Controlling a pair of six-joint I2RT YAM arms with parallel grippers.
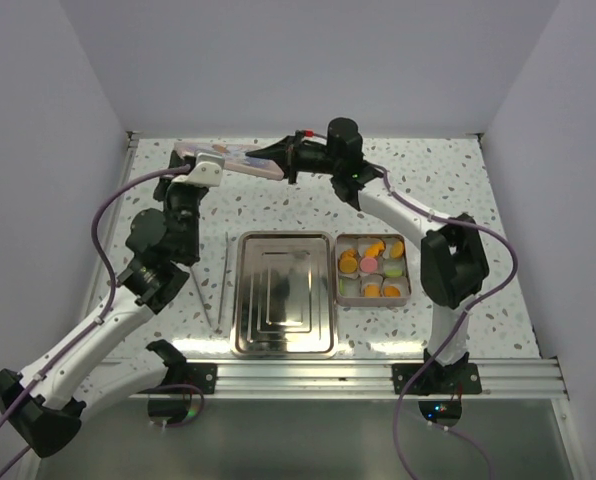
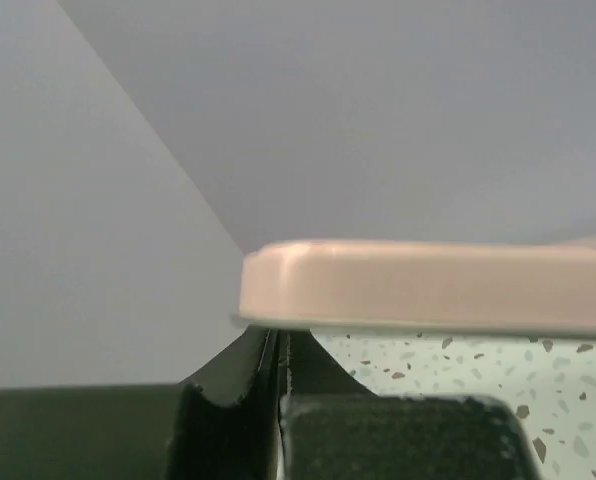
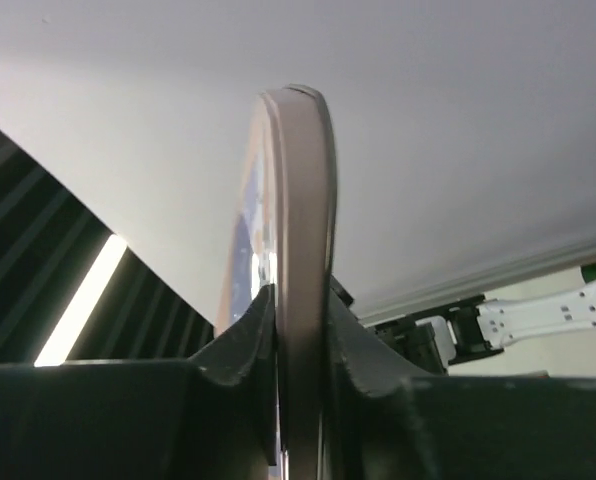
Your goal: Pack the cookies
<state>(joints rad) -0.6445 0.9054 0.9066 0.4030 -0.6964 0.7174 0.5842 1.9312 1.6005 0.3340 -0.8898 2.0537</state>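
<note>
The cookies [image 1: 370, 266], orange, pink and green discs, lie in the white compartments of a small square tin [image 1: 409, 272] right of the table's centre. At the back of the table a flat pink tin lid [image 1: 233, 158] hangs above the surface between both arms. My left gripper [image 1: 200, 163] is shut at the lid's left end, fingertips [image 2: 263, 345] pressed together right under the lid's rim [image 2: 428, 285]. On the lid's right end my right gripper [image 1: 275, 157] is shut, and the lid [image 3: 300, 200] stands edge-on between its fingers [image 3: 248, 335].
A rectangular metal tray [image 1: 240, 300] lies left of the tin. Two thin metal rods [image 1: 218, 285] lie left of the tray. White walls close the table at the back and sides. The arm bases sit on the rail [image 1: 308, 378] at the near edge.
</note>
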